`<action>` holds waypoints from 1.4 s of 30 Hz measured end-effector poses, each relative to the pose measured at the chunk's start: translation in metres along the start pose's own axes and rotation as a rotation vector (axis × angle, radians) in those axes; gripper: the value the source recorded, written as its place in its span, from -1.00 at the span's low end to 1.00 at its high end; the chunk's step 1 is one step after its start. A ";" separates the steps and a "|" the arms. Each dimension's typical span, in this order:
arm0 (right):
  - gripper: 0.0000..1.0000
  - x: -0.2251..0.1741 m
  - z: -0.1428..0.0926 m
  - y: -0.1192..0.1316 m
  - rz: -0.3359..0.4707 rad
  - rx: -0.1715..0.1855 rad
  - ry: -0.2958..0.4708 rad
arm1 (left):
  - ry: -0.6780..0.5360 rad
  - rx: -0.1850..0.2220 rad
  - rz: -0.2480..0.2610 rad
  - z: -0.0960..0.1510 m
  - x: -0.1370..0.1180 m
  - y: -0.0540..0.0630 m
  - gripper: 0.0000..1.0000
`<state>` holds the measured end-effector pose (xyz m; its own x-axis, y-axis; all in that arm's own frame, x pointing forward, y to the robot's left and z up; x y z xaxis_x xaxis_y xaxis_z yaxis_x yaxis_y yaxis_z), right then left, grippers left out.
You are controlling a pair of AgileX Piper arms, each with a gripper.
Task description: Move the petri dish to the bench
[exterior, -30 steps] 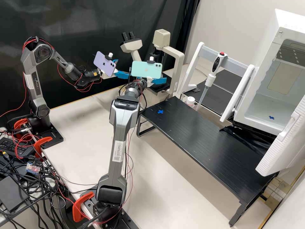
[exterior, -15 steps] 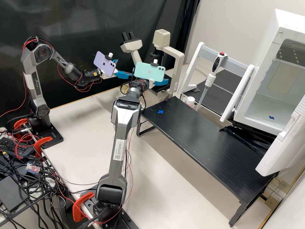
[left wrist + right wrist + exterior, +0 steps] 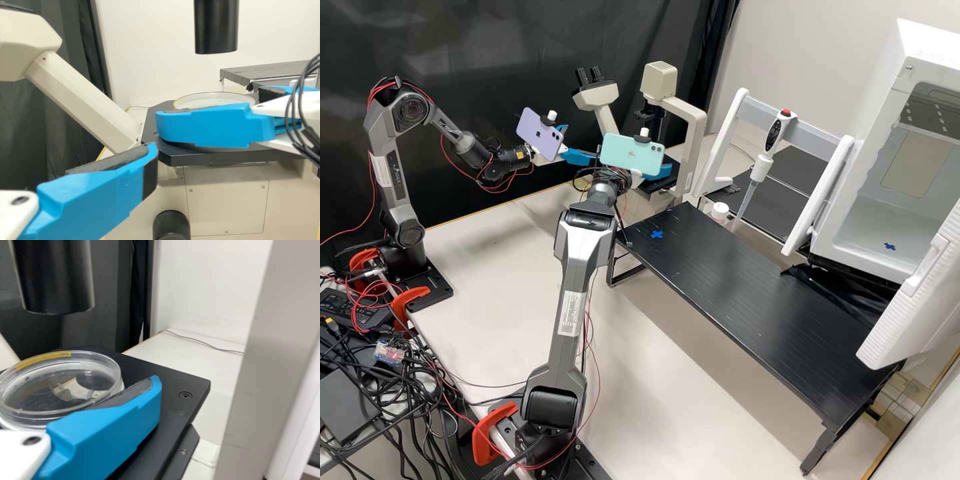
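Observation:
The clear petri dish (image 3: 215, 98) rests on the microscope's black stage (image 3: 172, 159) in the left wrist view. My right gripper (image 3: 657, 171), on the arm with the mint phone, is at the stage in the high view. In the right wrist view, one blue finger of my right gripper (image 3: 152, 395) lies alongside the dish (image 3: 60, 385); the left wrist view shows its two fingers well apart. Left of it in the high view, my left gripper (image 3: 580, 143) has its fingers spread, holding nothing; one finger of my left gripper (image 3: 150, 162) shows in the left wrist view, off the stage.
The dark microscope tube (image 3: 216, 25) hangs above the dish. To the right stands a black raised bench (image 3: 747, 293) with a blue cross mark (image 3: 657, 234). Beyond it are a pipette (image 3: 770, 153) on a white stand and an open white chamber (image 3: 873, 227).
The right arm's gripper has shifted slightly rightward and a little downward in the high view. The left arm has kept still.

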<state>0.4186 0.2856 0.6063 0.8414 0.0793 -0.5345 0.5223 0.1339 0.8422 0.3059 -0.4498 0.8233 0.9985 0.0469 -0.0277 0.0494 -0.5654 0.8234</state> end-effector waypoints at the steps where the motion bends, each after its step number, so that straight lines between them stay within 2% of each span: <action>1: -1.00 0.000 0.000 0.000 -0.003 0.002 0.000 | 0.000 0.000 0.000 0.000 0.000 0.000 1.00; 7: -1.00 0.000 -0.001 -0.001 -0.012 -0.008 0.011 | 0.000 0.000 0.000 0.000 0.000 0.000 1.00; 37: -1.00 0.001 0.002 0.000 -0.041 -0.004 0.032 | 0.000 0.000 0.000 0.000 0.000 0.000 1.00; 42: -1.00 -0.008 0.004 0.007 -0.046 -0.010 0.037 | 0.000 0.000 0.000 0.000 0.000 0.000 1.00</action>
<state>0.4163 0.2816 0.6164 0.8108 0.1095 -0.5750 0.5587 0.1480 0.8161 0.3059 -0.4498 0.8233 0.9985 0.0469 -0.0277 0.0494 -0.5654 0.8234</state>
